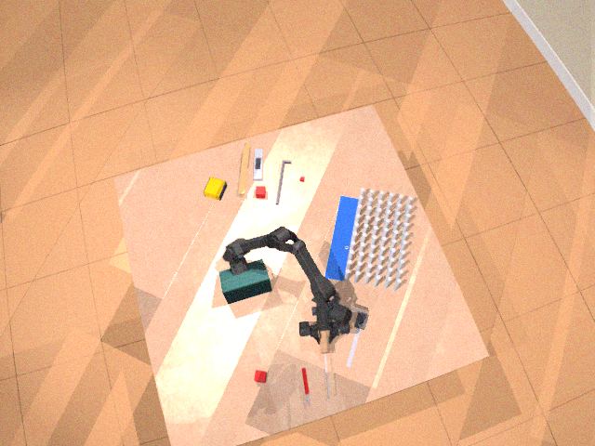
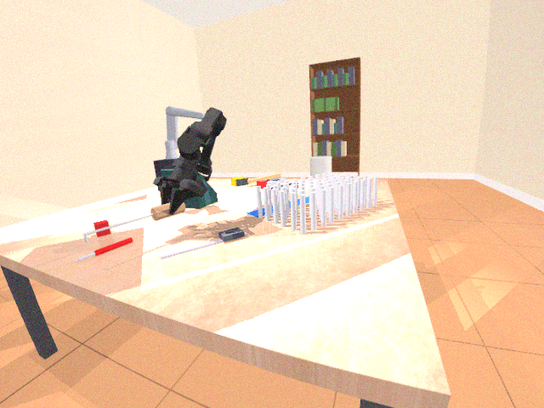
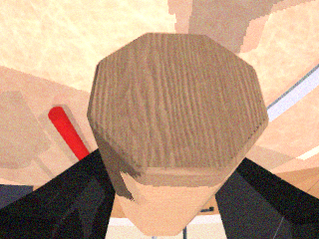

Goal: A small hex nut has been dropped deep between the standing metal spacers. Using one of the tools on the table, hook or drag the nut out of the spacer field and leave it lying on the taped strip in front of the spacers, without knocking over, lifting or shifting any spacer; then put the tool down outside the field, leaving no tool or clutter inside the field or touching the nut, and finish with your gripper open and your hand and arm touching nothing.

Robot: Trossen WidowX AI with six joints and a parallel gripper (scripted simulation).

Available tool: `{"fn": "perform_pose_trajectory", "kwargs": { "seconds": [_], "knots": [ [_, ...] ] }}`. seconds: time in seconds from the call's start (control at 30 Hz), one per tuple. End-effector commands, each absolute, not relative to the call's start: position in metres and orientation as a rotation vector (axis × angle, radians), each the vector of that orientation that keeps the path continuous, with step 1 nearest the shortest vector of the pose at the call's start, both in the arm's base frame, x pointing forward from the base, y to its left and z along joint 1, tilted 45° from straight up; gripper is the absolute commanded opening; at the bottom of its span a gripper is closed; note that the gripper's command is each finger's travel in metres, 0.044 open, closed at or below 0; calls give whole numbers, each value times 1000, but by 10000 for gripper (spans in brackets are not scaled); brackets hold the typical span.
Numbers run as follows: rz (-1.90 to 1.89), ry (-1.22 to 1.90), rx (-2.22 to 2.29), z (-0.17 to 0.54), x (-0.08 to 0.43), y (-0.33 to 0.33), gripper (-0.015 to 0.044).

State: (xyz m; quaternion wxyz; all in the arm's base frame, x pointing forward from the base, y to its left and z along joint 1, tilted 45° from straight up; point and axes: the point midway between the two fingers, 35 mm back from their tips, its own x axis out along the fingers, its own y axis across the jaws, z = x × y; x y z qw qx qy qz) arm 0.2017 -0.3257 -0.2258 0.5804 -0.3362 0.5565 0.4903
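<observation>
The small hex nut (image 1: 346, 247) lies on the blue taped strip (image 1: 342, 223) (image 2: 255, 213), near the edge beside the spacers. The metal spacers (image 1: 397, 282) (image 2: 303, 215) stand upright in rows. My gripper (image 1: 324, 334) (image 2: 174, 208) (image 3: 164, 154) is shut on the wooden handle of a hook tool, away from the field, toward the near end of the table. The handle (image 1: 324, 343) (image 2: 161, 212) (image 3: 174, 105) fills the middle of the wrist view. Its thin rod (image 1: 327, 374) (image 2: 122, 223) points away from the spacers, with a bent tip, held a little above the table.
A dark-handled flat tool (image 1: 352, 347) (image 2: 231, 234) (image 3: 294, 96) and a red screwdriver (image 1: 305, 380) (image 2: 113, 246) (image 3: 69, 133) lie on either side of the held tool. A red block (image 1: 259, 375) (image 2: 102, 228) is nearby. A hex key (image 1: 280, 184), wooden bar (image 1: 244, 168) and yellow block (image 1: 215, 188) lie farther off.
</observation>
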Motion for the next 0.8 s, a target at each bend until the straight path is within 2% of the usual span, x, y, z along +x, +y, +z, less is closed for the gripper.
{"fn": "perform_pose_trajectory", "kwargs": {
  "seconds": [0.0,0.77],
  "knots": [
    [1137,1301,-787,-229,203,-324,0],
    [1137,1300,-786,-244,203,-307,0]
  ]
}}
